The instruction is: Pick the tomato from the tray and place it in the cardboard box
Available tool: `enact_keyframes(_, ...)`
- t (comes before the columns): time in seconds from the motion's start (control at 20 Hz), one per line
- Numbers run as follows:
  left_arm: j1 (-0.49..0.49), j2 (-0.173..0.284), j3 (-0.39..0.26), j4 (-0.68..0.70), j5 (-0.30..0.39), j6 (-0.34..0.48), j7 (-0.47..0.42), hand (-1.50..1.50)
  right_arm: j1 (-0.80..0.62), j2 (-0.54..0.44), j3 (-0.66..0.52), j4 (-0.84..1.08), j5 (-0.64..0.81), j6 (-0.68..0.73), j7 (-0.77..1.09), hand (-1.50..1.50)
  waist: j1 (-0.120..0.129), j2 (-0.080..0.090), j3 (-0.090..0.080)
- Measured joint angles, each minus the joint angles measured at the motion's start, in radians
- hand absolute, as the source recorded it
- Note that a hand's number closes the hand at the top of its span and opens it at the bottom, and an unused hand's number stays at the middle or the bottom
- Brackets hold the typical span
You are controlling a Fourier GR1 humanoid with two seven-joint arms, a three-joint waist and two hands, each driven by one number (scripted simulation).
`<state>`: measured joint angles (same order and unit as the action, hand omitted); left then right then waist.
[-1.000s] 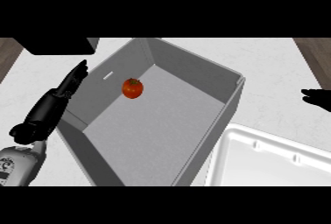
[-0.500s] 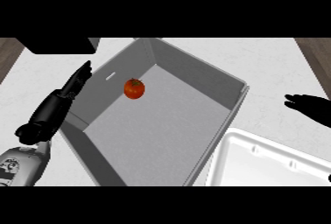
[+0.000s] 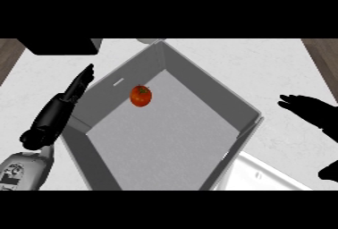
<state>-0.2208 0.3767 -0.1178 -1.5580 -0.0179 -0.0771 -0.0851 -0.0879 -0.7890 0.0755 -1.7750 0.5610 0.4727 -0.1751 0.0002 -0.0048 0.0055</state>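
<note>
Against the outside of the grey box's point(image 3: 198, 94) left wall lies my left hand point(image 3: 69, 96), stretched long and straight, its fingers pointing up toward the far edge of the counter point(image 3: 264, 62) and released, curled round nothing. Behind it my grey forearm point(image 3: 23, 172) enters from the lower left corner, and only a short part of it shows. Whether the fingertips touch the wall or only lie just beside it, I cannot tell.

To the right of the box, apart from its right wall, my right hand point(image 3: 314, 112) hangs over the pale counter. It shows as a dark shape cut off by the picture's right edge, its fingers reaching left toward the box, extended and holding nothing. A separate dark piece of it shows lower down at the same edge; I cannot make out what joins the two.

The tomato point(image 3: 141, 96) sits inside the box, on its floor near the far left wall, well apart from both hands. Beyond the box's lower right corner lies a white tray point(image 3: 264, 176), mostly cut off. A dark block point(image 3: 59, 45) stands past the box's far left, partly out of view.
</note>
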Motion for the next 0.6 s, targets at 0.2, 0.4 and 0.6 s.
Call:
enact_keyframes(0.2, 0.000, -0.001, 0.029, 0.006, 0.005, -0.035, 0.000, 0.00, -0.014, 0.036, 0.013, 0.064, 0.081, -0.022, -0.024, -1.50, 0.002, 0.001, -0.001)
enact_keyframes(0.4, -0.012, -0.022, 0.043, 0.006, -0.013, -0.052, 0.019, 0.00, -0.041, 0.081, 0.013, 0.115, 0.136, -0.022, -0.049, -1.50, 0.002, 0.002, -0.001)
enact_keyframes(0.6, -0.005, -0.041, 0.059, -0.002, -0.029, -0.069, 0.030, 0.00, -0.043, 0.124, 0.012, 0.141, 0.179, -0.022, -0.087, -1.50, 0.001, 0.003, -0.003)
